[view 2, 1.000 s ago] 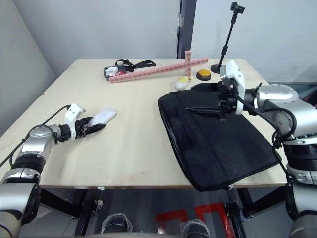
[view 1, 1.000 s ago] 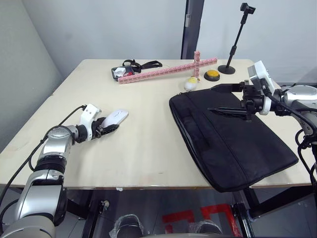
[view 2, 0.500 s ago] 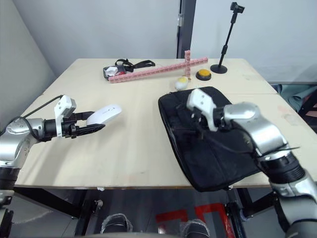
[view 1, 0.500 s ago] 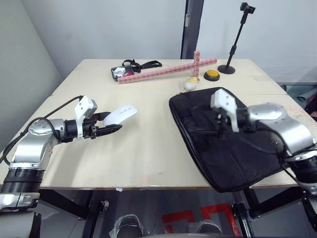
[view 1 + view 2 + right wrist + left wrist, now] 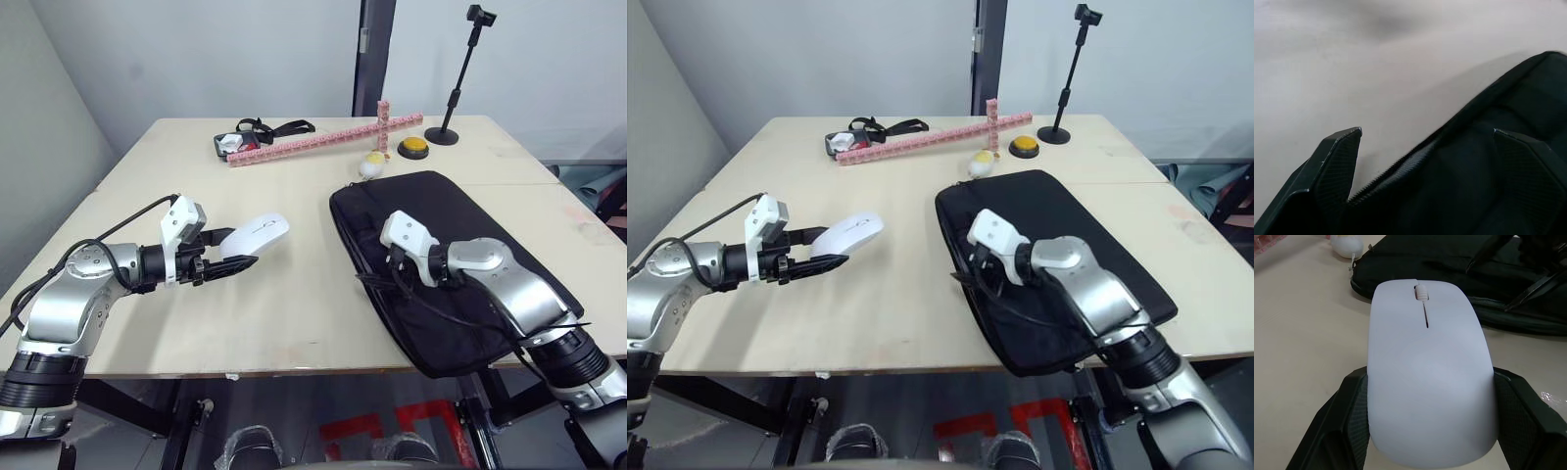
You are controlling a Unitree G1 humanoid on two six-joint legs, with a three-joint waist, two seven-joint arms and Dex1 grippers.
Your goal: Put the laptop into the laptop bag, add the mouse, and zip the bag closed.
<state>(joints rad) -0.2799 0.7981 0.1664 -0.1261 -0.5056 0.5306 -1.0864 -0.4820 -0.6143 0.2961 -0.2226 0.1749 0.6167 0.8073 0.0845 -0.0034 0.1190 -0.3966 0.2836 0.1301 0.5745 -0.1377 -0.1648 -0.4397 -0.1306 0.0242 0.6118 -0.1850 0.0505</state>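
Now, a mouse in one tool and a bag edge at the other:

Left tool: clamped on the mouse, one finger on each long side, raised off the counter and aimed toward the bag.

Right tool: fingers spread apart, straddling the zipper edge of the laptop bag on the side nearest my left tool; nothing gripped yet, as far as I can judge.

Mouse: smooth, hard and light by its look. The shell is slick, so I judge it could slide forward out of my fingers if I tilt it nose down; the sides are the right hold.

Laptop bag: lies flat just ahead of my right tool, well apart from my left. Soft fabric that will sag and fold, so I would pinch the top lip right beside the zipper teeth and lift to open a mouth.

Laptop: I cannot tell whether it is already inside.

Beyond the bag: a white plush egg, not the mouse.
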